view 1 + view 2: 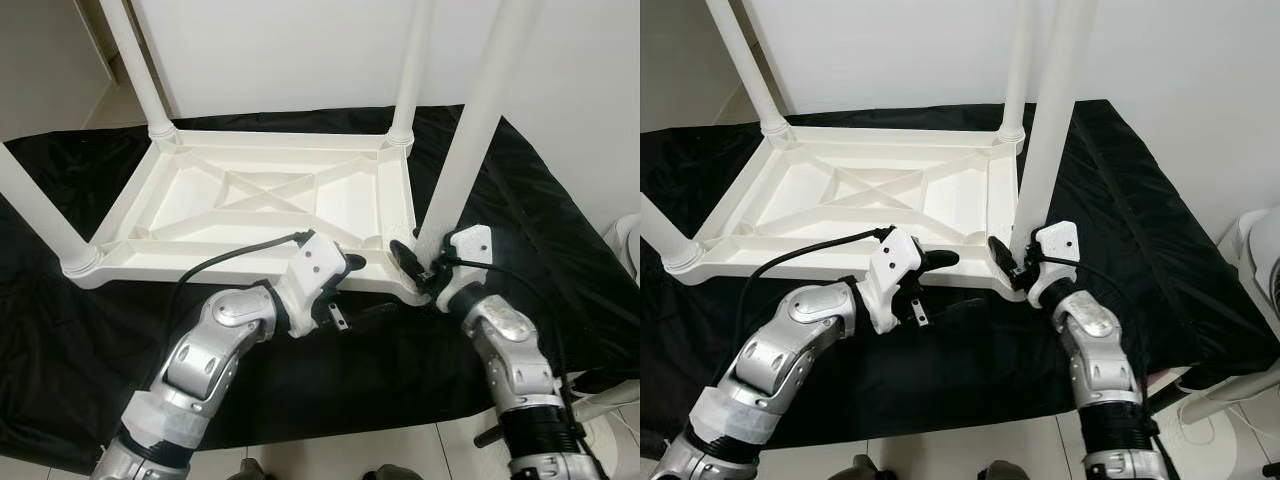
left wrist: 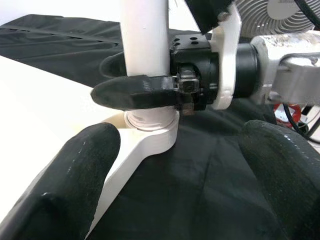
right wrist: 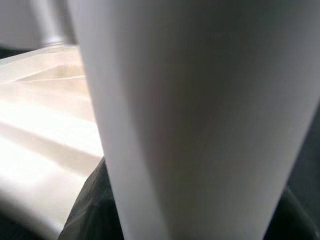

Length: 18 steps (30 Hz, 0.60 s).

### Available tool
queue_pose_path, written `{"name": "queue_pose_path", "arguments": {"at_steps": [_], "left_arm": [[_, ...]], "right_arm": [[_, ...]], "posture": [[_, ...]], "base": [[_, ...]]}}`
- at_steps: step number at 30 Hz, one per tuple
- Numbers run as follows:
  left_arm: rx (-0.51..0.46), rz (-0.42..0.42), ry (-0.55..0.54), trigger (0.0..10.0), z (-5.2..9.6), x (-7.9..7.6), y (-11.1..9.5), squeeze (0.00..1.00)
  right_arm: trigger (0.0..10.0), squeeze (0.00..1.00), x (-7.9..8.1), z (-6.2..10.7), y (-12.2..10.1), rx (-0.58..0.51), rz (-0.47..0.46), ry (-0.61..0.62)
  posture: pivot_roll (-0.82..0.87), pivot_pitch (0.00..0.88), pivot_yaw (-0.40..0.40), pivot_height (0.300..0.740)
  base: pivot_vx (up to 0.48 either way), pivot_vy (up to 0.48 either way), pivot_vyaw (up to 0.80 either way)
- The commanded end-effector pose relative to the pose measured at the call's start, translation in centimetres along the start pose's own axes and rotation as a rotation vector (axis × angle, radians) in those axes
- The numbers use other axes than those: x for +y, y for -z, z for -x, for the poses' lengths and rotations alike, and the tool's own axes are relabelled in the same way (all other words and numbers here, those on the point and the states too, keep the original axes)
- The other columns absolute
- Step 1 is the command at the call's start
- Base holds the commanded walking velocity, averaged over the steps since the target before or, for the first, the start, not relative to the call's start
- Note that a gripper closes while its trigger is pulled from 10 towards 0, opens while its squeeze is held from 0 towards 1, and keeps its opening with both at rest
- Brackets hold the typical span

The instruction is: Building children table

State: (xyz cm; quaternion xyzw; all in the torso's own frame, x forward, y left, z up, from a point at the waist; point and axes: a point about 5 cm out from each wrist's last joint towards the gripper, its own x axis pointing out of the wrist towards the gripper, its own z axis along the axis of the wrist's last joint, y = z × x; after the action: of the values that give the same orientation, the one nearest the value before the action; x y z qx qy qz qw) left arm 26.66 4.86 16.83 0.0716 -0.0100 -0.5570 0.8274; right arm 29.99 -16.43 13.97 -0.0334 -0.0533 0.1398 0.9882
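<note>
A white plastic children's table [image 1: 260,200] lies upside down on a black cloth, with its legs standing up at the corners. My right gripper [image 1: 420,265] is shut on the base of the near right leg [image 1: 470,140], just above its socket; the right wrist view has this leg [image 3: 200,120] up close. One right finger [image 2: 135,92] wraps the leg's front in the left wrist view. My left gripper [image 1: 348,290] is open at the table's near edge, a little left of that leg, with nothing between its fingers [image 2: 75,180].
The black cloth [image 1: 300,370] covers a raised surface under the table and out to the right. A white wall stands behind. A white fan [image 2: 285,15] and other white objects [image 1: 625,245] sit at the right. Pale floor tiles [image 1: 380,450] show near my body.
</note>
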Motion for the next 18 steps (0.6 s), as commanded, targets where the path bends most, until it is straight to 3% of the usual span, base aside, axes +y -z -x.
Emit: {"name": "queue_pose_path", "arguments": {"at_steps": [1, 5, 7, 11, 18], "left_arm": [[0.015, -0.018, -0.058, 10.0, 0.1, 0.7, 0.4, 0.00], [0.018, -0.027, -0.066, 10.0, 0.1, 0.8, 0.5, 0.00], [0.005, -0.016, -0.101, 10.0, 0.0, 1.2, 0.5, 0.00], [-0.016, -0.002, -0.137, 10.0, -0.2, 1.7, 0.5, 0.00], [-0.021, -0.005, -0.154, 10.0, -0.3, 2.1, 0.5, 0.00]], "right_arm": [[10.0, 0.00, -0.5, 0.5, 0.1, 0.015, -0.035, 0.174], [10.0, 0.00, -0.2, 0.6, 0.0, 0.011, -0.021, 0.204], [10.0, 0.00, 0.7, 0.7, 0.3, 0.024, -0.037, 0.309], [10.0, 0.00, 2.1, 0.6, 0.4, 0.031, -0.088, 0.390], [10.0, 0.00, 2.8, 0.5, 0.0, 0.019, -0.063, 0.378]], "posture": [[-0.16, 0.018, 0.071, 0.740], [-0.16, 0.015, 0.066, 0.740], [-0.16, 0.013, 0.066, 0.740], [-0.16, 0.009, 0.072, 0.740], [-0.17, 0.002, 0.080, 0.740]], "base": [[0.000, 0.000, 0.00], [0.000, 0.000, 0.00], [0.000, 0.000, 0.00], [0.000, 0.000, 0.00], [0.000, 0.000, 0.00]]}}
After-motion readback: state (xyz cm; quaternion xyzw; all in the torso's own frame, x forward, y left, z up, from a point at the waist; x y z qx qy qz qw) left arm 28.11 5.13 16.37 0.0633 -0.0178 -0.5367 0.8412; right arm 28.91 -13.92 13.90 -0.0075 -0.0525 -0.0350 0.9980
